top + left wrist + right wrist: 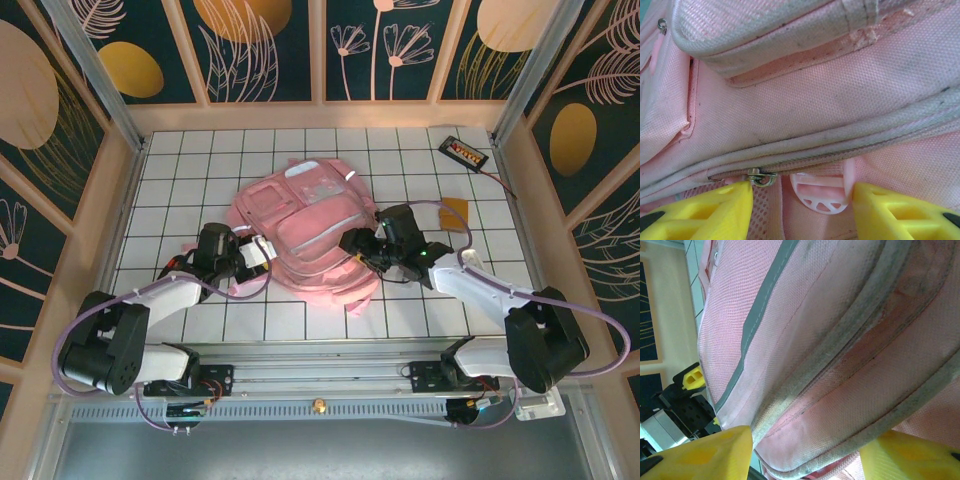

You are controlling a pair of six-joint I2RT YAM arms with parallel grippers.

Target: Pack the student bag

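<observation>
Beside student bag (310, 225) | left gripper (258, 252) open at zipper pull (761, 177) | right gripper (352, 243) astride its edge, grip unclear

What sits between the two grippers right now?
The bag lies between the left gripper and the right gripper, one at each side of it, as the top view shows.

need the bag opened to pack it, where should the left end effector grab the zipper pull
Probably pinch the small metal zipper pull across its ring, coming from under the grey seam of the bag. It sticks out beside one finger of the left end effector, so shift sideways first.
</observation>
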